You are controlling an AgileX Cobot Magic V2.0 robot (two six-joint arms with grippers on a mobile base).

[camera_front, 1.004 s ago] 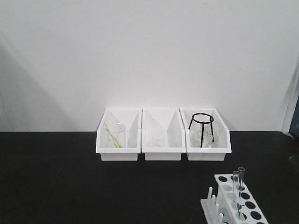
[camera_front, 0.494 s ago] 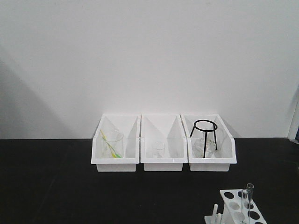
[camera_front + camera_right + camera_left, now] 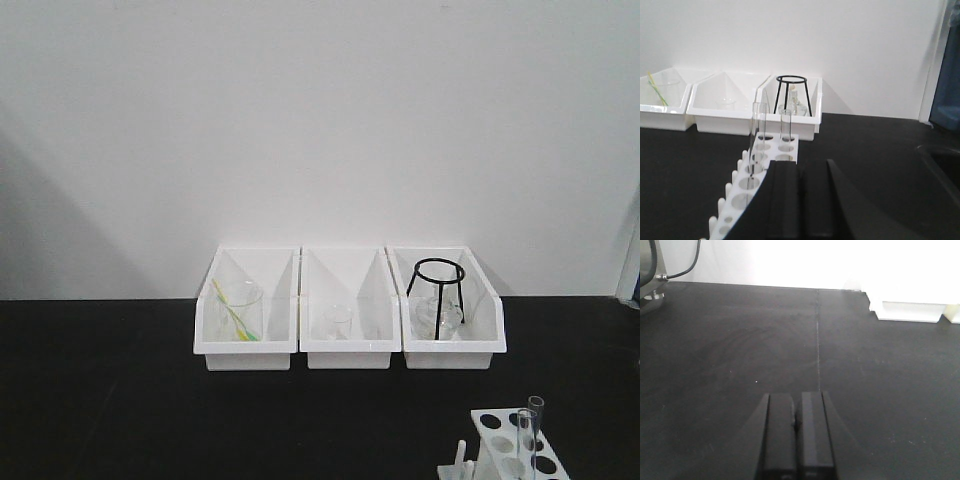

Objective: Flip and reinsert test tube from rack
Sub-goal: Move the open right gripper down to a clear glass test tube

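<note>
left gripper (image 3: 796, 401): two black fingers (image 3: 780, 435) side by side, inner faces touching along the visible length, jaws closed, pointing ahead and tilted down | right gripper (image 3: 800, 167): two black fingers (image 3: 784, 200) pressed together, jaws closed, pointing ahead, near level; a dark sloped housing flares out right of the jaws

White bins (image 3: 348, 358) (tripod (image 3: 437, 300) in rightmost); black table (image 3: 120, 400)

You'll see the white rack (image 3: 772, 142) on the dark counter (image 3: 865, 150), holding a clear test tube (image 3: 785, 125) upright beside a second tube (image 3: 758, 135).
</note>
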